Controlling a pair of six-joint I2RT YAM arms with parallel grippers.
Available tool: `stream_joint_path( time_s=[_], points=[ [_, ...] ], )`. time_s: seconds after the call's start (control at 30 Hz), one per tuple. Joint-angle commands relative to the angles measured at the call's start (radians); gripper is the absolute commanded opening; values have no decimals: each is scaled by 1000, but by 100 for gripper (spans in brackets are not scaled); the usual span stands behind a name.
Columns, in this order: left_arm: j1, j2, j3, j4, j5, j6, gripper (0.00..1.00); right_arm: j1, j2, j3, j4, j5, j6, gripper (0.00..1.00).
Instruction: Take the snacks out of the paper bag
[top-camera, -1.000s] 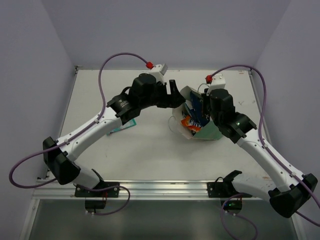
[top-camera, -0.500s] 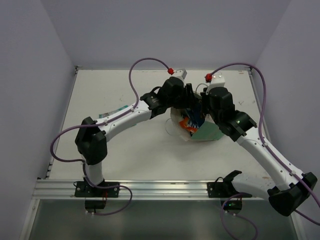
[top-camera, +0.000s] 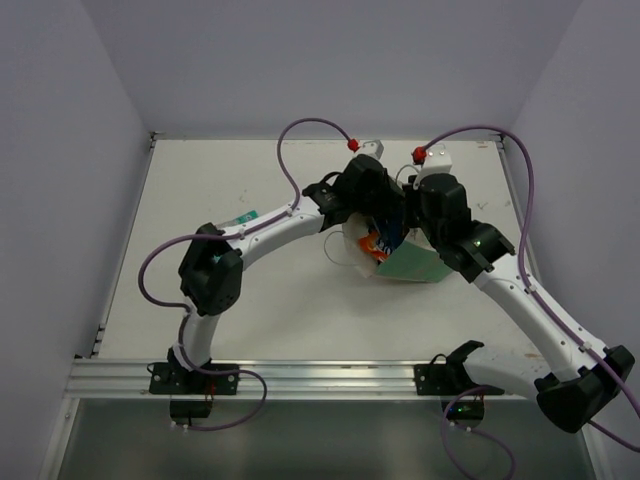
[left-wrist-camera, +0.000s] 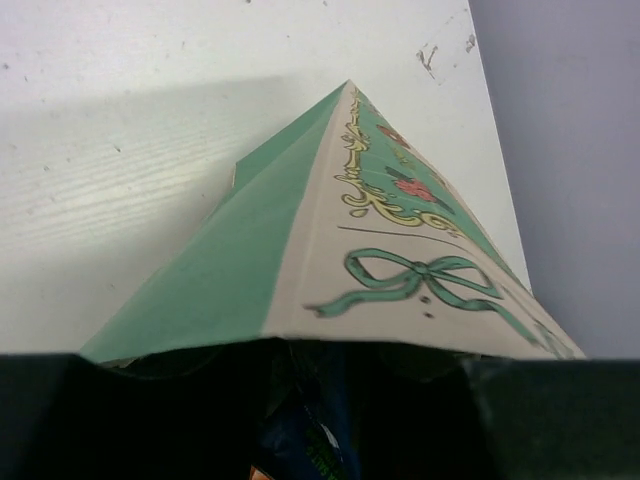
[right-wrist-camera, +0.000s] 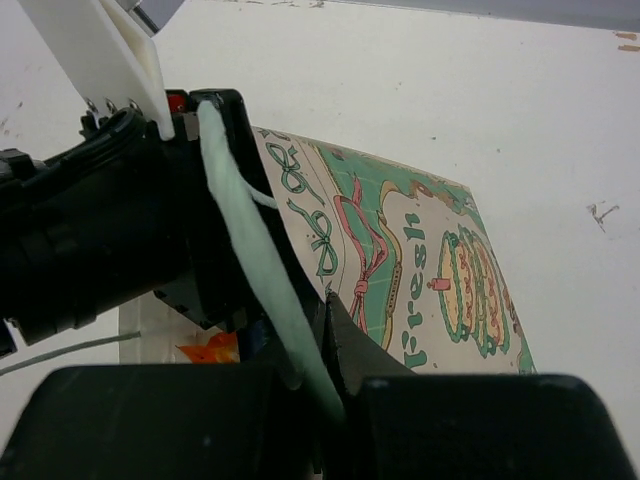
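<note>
The bag (top-camera: 412, 265) is on the bench (top-camera: 200, 170), right of centre, with its mouth open upwards. The right tool (right-wrist-camera: 322, 372) is pinching the pale green handle of the bag, its jaws together on the cord. The printed panel with its green and pink bows is showing just beyond the tool.

The left tool (top-camera: 381, 216) is sitting in the mouth of the bag, just beside the right tool. Its fingers are lost in shadow in the left wrist view, but they are a little apart and closing; I cannot tell whether they are on a packet.

A blue snack (left-wrist-camera: 300, 432) is showing in the dark just below the left wrist camera, inside the bag. An orange snack (top-camera: 372, 243) is peeking out at the mouth. A teal snack (top-camera: 243, 217) is lying on the bench well left of the bag, and the left arm is hiding most of it.
</note>
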Motion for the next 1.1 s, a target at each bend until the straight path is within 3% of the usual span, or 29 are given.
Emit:
stream_joint_path(
  time_s=[0.0,0.1,0.43,0.53,0.67,0.8,1.07],
  points=[
    [-7,-15,27,9,-16,-7,21,4,-26,0,23,-20,26,0],
    [-7,-65,-10,25,-30,17,0,2,-21,-18,28,-5,25,0],
    [8,-412,-49,-147,-76,148,0,-32,-23,-61,34,49,19,0],
    [50,-493,-43,-223,-73,178,0,-45,-30,-69,31,60,6,0],
    [195,-579,-20,-291,-7,227,0,-59,-41,-78,32,63,-4,0],
    [252,-582,39,-346,-128,335,0,-62,-46,-86,25,54,-1,0],
    [350,-377,122,-201,-83,459,0,-64,-43,-66,20,19,-9,0]
  ],
)
